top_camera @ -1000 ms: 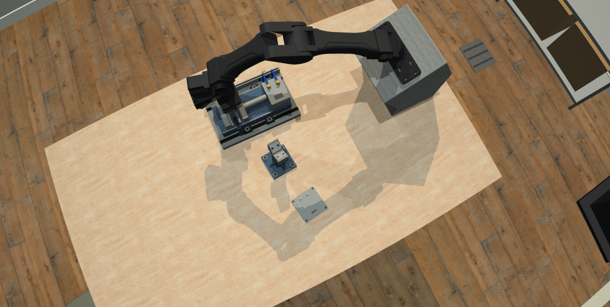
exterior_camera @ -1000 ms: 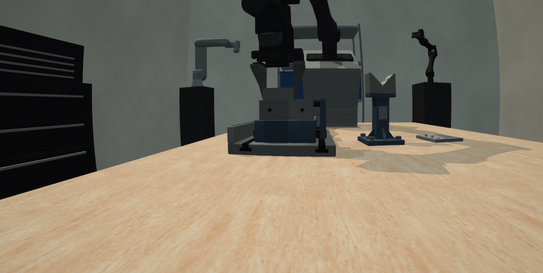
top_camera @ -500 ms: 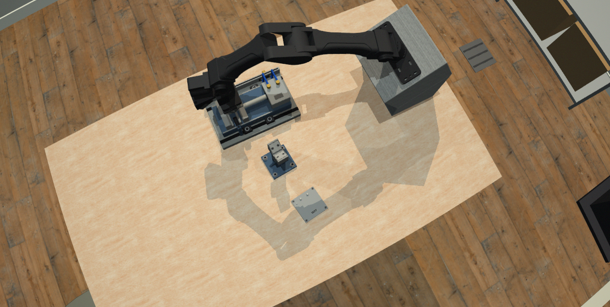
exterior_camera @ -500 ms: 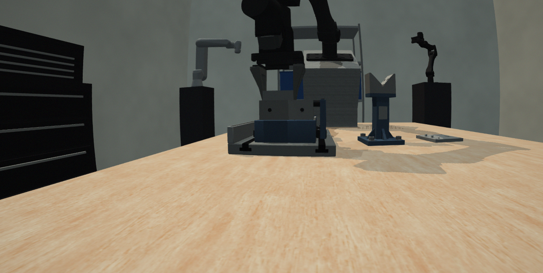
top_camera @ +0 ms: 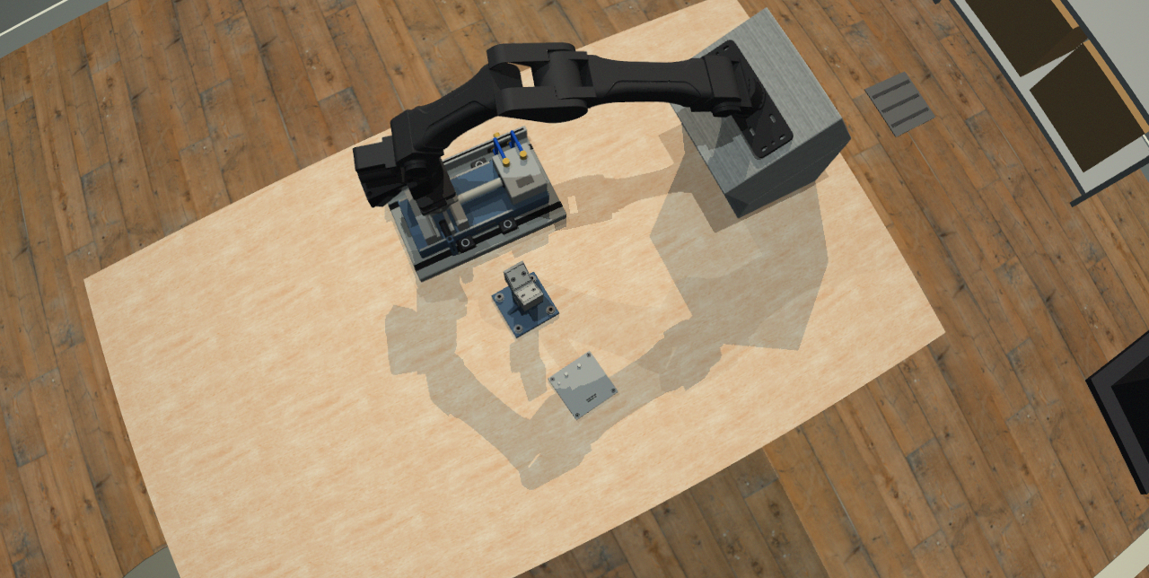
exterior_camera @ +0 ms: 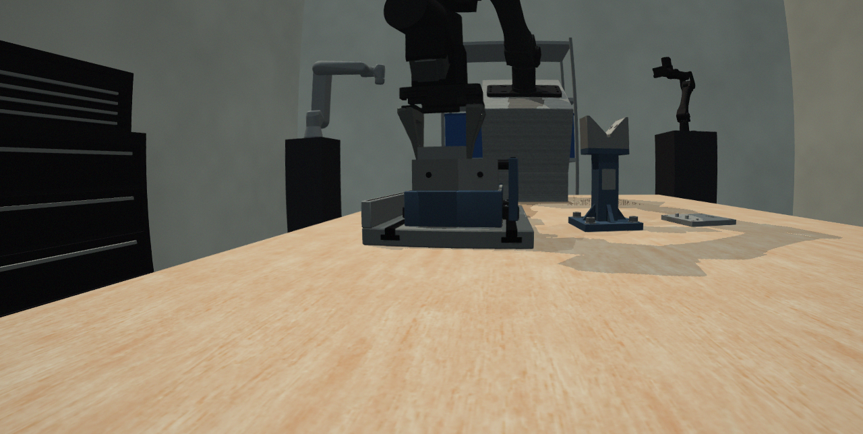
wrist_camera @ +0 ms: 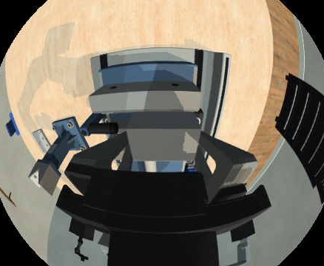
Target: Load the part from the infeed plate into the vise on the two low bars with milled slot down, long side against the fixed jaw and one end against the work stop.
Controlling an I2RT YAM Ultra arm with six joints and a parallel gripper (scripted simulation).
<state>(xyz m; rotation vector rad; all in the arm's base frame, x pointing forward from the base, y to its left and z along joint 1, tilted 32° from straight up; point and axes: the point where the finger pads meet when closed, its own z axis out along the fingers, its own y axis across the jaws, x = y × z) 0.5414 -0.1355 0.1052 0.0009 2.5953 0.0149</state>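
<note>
Wooden bench point(exterior_camera: 422, 341), dim shop behind it, and all the action is at the vise point(exterior_camera: 446, 232). Your gripper point(exterior_camera: 441, 123) has its fingers point(exterior_camera: 412, 125) clamped on the grey part point(exterior_camera: 439, 153), holding it by its ends, right over the vise opening. From the wrist view the part point(wrist_camera: 157, 140) hangs between the vise's jaws, with the work stop point(wrist_camera: 100, 127) poking in just beside one end. So I'd say you're in the lowering step, with seating to come. I can't tell from here whether the slot faces down, or whether the part touches the low bars. Next you'd want it down flat, slid against the fixed jaw, then nudged endwise to the stop. Beside the vise, the V-block point(exterior_camera: 604, 133) and infeed plate point(exterior_camera: 698, 220) carry no part.
</note>
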